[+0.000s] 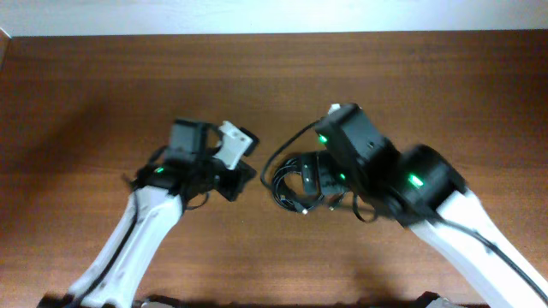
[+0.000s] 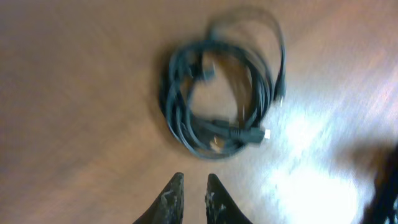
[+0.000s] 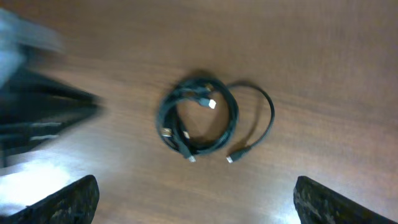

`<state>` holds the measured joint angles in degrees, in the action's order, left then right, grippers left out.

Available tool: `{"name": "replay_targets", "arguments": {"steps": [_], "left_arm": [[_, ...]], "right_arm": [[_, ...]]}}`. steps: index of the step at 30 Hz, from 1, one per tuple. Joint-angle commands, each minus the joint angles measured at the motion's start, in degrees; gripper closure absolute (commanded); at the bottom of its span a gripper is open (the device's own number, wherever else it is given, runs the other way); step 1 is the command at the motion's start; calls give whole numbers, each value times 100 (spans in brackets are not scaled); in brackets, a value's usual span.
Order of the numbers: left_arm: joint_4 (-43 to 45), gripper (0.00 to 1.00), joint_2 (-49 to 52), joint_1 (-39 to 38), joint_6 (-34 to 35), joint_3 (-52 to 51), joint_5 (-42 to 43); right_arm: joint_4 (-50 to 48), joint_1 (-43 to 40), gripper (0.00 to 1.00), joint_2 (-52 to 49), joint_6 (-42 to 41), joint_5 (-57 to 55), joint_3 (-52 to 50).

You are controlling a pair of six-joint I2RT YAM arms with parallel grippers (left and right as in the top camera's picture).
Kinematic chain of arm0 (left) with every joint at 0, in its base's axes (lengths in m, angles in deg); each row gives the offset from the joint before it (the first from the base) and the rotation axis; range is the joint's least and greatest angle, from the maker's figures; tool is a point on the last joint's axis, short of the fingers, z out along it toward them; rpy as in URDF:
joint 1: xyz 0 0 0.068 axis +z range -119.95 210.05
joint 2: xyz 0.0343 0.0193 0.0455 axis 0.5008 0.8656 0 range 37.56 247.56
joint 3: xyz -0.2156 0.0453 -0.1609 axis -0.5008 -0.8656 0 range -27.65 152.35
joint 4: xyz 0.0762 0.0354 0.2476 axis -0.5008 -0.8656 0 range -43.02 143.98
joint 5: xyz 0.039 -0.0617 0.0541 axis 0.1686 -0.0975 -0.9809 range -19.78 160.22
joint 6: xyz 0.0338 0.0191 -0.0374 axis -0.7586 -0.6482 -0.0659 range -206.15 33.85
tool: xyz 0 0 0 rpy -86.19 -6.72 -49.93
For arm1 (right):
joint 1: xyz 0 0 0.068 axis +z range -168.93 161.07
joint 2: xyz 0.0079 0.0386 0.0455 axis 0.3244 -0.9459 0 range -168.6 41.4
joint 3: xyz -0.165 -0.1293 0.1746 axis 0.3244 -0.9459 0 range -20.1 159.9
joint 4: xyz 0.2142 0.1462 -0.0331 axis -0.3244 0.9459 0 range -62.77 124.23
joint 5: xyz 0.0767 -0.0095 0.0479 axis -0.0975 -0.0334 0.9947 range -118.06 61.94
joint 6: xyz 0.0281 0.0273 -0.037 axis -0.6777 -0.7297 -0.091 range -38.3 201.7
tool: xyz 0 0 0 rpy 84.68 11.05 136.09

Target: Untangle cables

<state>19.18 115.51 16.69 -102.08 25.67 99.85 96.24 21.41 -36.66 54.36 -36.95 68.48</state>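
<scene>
we see the thin black cables (image 3: 199, 121) lying as one bundle on the brown wooden table (image 1: 103, 85), near its middle and between the two arms. from the right wrist view the cords are wound into a roughly round coil, strands crossing over one another. one loose length arcs out to the right of the coil and curls back down to a small plug (image 3: 230, 160) resting on the wood. a pale connector tip (image 3: 210, 104) shows inside the upper part of the coil.

the right gripper (image 3: 196, 186) stands spread wide, its dark fingers (image 3: 68, 199) at the two lower corners of its own view. the coil lies ahead of them, apart from both. in the overhead view this arm hangs over the bundle and hides part of it.

the left gripper (image 2: 194, 196) has its fingers (image 2: 171, 199) drawn close together, only a narrow slit between the tips. it points at the coil from just beside it without touching. its view is blurred, so we cannot make out fine detail of the plugs there.
</scene>
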Motion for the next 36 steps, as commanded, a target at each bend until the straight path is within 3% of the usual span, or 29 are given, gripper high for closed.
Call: {"name": "replay_targets", "arguments": {"steps": [1, 2, 4, 10, 19, 20, 21, 22, 23, 25, 31, 36], "left_arm": [[914, 76, 1051, -658, 146, -2, 17], [1224, 52, 1360, -826, 170, -2, -11], [1759, 39, 1698, -894, 170, -2, -9], [2490, 47, 2245, -898, 144, -2, -715], [2662, 52, 3016, -901, 151, -2, -649], [2662, 50, 3016, -901, 151, -2, -649], [2664, 41, 3016, -901, 151, -2, -651], [2667, 43, 3016, -901, 149, -2, -651], [2688, 69, 3016, -901, 149, -2, -654], [2844, 100, 3016, -898, 149, -2, -654], [2828, 100, 2754, -898, 151, 0, -481], [2022, 100, 367, -898, 144, 0, -551]], "right_arm": [[459, 396, 2, 459, 164, 103, 118], [675, 592, 2, 518, 162, 129, 118], [944, 1106, 2, 540, 160, 140, 118], [973, 1958, 4, 540, 22, 138, 118], [1075, 2002, 4, 538, -59, 118, 116], [1078, 2002, 4, 538, -59, 120, 116], [1075, 2002, 4, 538, -59, 120, 116], [1075, 2002, 7, 538, -59, 118, 116], [1075, 2002, 7, 538, -59, 118, 116], [1075, 2002, 8, 538, -59, 118, 116], [1078, 2002, 8, 538, -57, -116, 111], [1119, 1996, 14, 531, -516, -1504, 68]]}}
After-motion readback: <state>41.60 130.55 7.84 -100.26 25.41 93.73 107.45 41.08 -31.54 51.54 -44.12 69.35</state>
